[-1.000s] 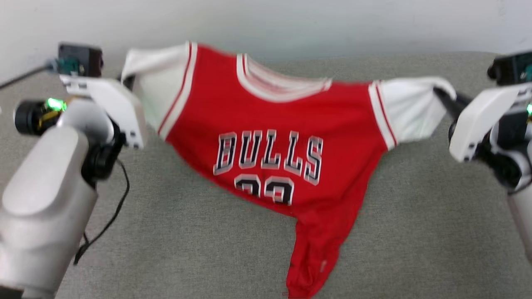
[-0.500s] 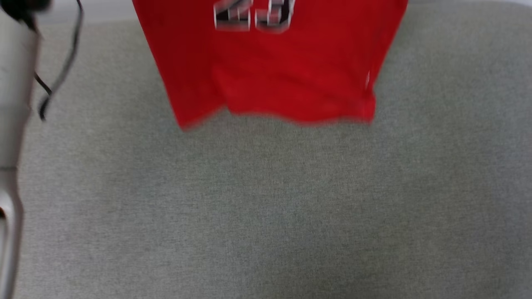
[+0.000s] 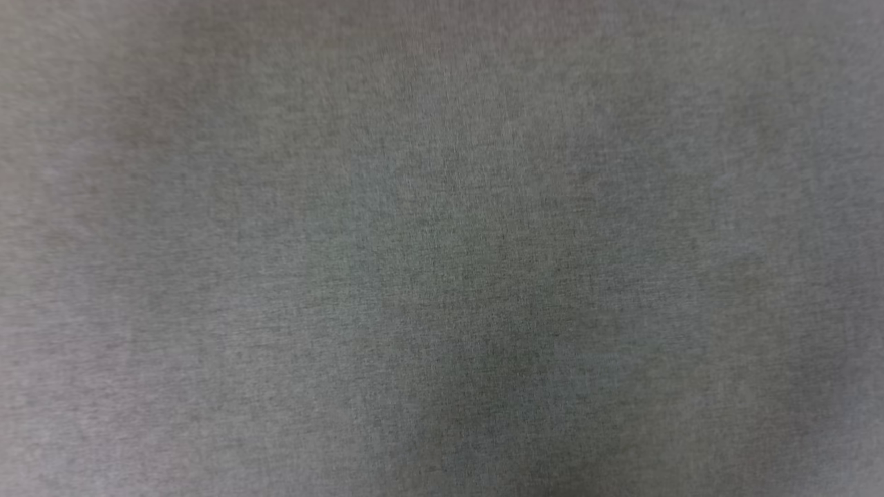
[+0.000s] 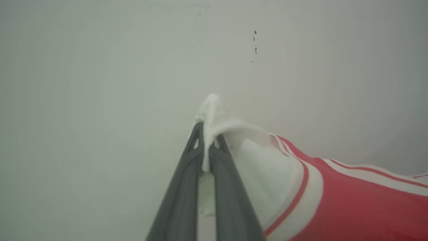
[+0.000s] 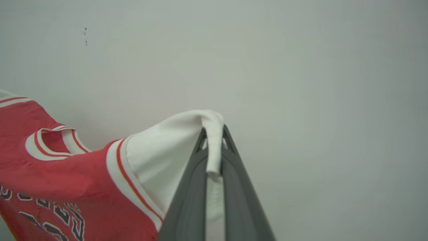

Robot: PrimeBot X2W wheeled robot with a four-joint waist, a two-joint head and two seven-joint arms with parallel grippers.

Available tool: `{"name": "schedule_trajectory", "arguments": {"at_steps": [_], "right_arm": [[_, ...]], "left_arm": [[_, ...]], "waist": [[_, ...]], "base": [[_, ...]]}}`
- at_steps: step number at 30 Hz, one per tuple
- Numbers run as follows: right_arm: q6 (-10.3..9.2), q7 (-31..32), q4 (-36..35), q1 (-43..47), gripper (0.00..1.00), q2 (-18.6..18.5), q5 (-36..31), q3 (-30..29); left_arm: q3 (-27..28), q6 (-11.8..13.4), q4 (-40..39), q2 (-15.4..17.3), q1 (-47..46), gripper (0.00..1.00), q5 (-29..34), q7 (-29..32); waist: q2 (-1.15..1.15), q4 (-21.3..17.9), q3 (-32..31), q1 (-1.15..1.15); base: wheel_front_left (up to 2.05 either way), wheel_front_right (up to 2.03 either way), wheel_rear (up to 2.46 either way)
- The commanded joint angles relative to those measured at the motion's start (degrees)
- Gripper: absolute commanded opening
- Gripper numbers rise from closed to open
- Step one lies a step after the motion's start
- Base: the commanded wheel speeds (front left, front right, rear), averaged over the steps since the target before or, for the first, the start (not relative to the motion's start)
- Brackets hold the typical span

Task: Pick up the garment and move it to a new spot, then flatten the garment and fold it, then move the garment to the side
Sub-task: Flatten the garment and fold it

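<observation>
The left hand (image 4: 207, 135) is closed tight on the white left sleeve (image 4: 267, 167) of the shirt (image 4: 351, 207), with cloth bunched between its tips. The right hand (image 5: 214, 134) is closed the same way on the right sleeve (image 5: 160, 157). The shirt hangs spread between both hands in front of a pale wall (image 4: 100, 67), its red body sagging below the sleeves. The neck trim (image 5: 70, 140) and part of the lettering (image 5: 67, 214) are visible. In the head view the grey cloth surface (image 3: 442, 248) is blurred.
</observation>
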Motion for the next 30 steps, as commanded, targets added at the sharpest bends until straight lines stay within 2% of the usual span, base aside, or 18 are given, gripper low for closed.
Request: {"name": "schedule_trajectory", "arguments": {"at_steps": [1, 8, 15, 19, 25, 30], "right_arm": [[-0.04, -0.7, 1.4, -0.9, 0.00, 0.4, 0.5, 0.6], [-0.04, -3.4, 6.5, -1.5, 0.00, 1.7, 2.6, 4.2], [-0.04, -5.2, 10.1, 1.5, 0.00, 2.7, 6.3, 8.7], [-0.04, -5.4, 11.3, 6.6, 0.00, 2.9, 9.4, 11.7], [-0.04, -4.9, 10.8, 18.5, 0.00, 2.2, 14.5, 16.9], [-0.04, -5.1, 8.8, 29.0, 0.00, 0.0, 18.2, 20.5]], "left_arm": [[-0.2, -0.4, 0.8, -0.5, -0.8, 0.00, -0.1, -0.2], [-0.7, -2.0, 4.7, -2.4, -0.1, 0.00, -1.8, -0.1], [-0.5, -3.7, 9.1, -4.0, 3.1, 0.00, -4.0, -1.3], [-0.9, -5.0, 11.5, -4.9, 9.0, 0.00, -5.0, -3.3], [-1.3, -7.3, 14.6, -5.8, 21.4, 0.00, -7.3, -6.7], [-1.9, -8.8, 15.1, -6.6, 31.9, 0.00, -8.5, -9.3]], "waist": [[0.00, -0.6, 3.5, -0.01], [0.00, -0.8, 8.0, -0.01], [0.00, -0.8, 8.8, -0.01], [0.00, -0.4, 5.7, -0.01], [0.00, 0.6, -2.1, -0.01], [0.00, 1.6, -8.8, -0.01]], "base": [[0.00, 0.00, 0.00], [0.00, 0.00, 0.00], [0.00, 0.00, 0.00], [0.00, 0.00, 0.00], [0.00, 0.00, 0.00], [0.00, 0.00, 0.00]]}}
